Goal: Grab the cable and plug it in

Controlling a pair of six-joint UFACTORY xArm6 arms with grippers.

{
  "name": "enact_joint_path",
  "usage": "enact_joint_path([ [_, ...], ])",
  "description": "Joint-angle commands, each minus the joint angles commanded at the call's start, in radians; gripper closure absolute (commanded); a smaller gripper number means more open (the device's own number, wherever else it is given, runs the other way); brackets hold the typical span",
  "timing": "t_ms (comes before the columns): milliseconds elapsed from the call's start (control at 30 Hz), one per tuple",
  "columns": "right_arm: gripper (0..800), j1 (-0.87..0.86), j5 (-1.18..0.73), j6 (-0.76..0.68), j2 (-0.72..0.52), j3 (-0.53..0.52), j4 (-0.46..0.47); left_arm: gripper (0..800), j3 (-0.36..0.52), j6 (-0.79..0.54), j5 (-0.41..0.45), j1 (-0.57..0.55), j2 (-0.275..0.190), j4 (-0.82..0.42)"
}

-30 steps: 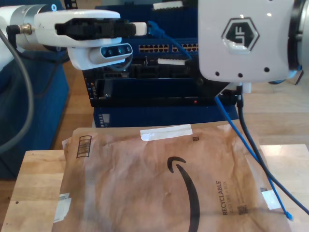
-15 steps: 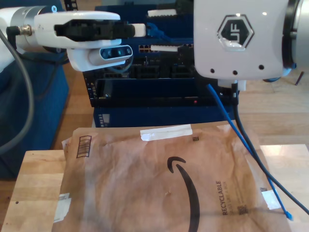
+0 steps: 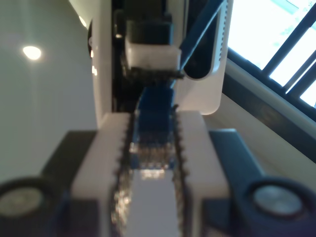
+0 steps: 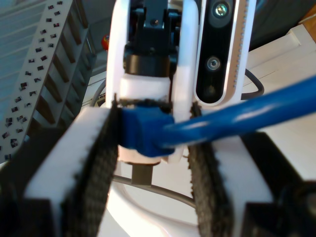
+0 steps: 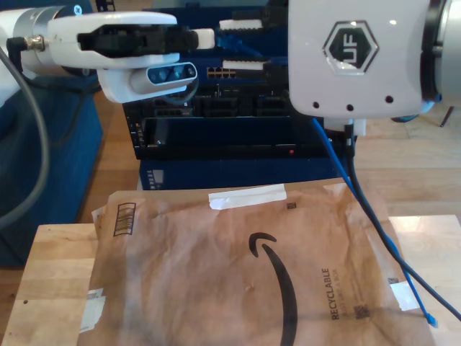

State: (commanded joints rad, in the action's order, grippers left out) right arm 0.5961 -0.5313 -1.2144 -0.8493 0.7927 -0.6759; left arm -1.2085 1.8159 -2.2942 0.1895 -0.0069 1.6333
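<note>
**Cable gripped by one serrated gripper, the second closing around it**

One thin, glossy, bright-blue cable (image 5: 335, 162) was observed. It hung from the raised grippers across one crinkled brown paper mailer (image 5: 238, 274) on a pale wooden table (image 5: 50, 288). Its free end carried a small plug (image 5: 431, 321).

My first gripper (image 3: 150, 148) had its toothed white pads clamped narrowly on the cable. My second gripper (image 4: 153, 148) had the moulded blue boot (image 4: 143, 133) between its pads; still closing.

White arm housing (image 5: 353, 58), black hexagon logo, white hand (image 5: 205, 40), serrated pads
</note>
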Motion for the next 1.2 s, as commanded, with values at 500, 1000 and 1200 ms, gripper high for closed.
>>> enact_joint_path([
  [500,796,0.000,0.002,-0.011,0.000,0.002,-0.025,417,0.009,0.011,-0.014,-0.006,0.000,-0.002],
  [1000,796,-0.061,-0.060,-0.112,0.118,0.091,-0.012,0,-0.057,0.037,0.195,0.046,-0.057,-0.219],
  [1200,797,-0.345,-0.279,-0.166,0.123,0.152,-0.021,0,-0.141,0.026,0.230,0.106,-0.061,-0.362],
])
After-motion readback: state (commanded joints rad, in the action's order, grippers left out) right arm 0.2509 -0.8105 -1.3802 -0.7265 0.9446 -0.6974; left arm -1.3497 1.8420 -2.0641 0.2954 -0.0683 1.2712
